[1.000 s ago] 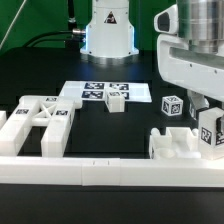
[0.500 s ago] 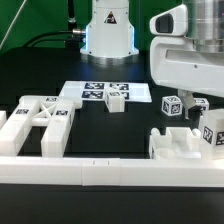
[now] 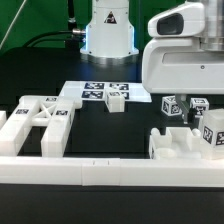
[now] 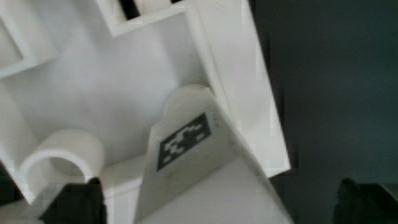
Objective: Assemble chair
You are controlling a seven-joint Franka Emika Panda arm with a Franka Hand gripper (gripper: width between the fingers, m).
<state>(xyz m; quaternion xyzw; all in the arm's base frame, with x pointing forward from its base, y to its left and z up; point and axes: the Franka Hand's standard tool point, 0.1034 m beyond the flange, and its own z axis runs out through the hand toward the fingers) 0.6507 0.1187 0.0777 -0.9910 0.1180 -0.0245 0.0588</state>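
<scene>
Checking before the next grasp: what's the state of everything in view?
pincer: open, fingers wide apart.
tagged part in wrist view: lying ungripped.
left chair parts: loose, unassembled, by the border rail.
small block: loose, at the marker board edge.
two tagged posts: loose on the table.
notched block: loose, by the rail.

2 views bright, evenly lit; wrist view blurred (whites greyish).
</scene>
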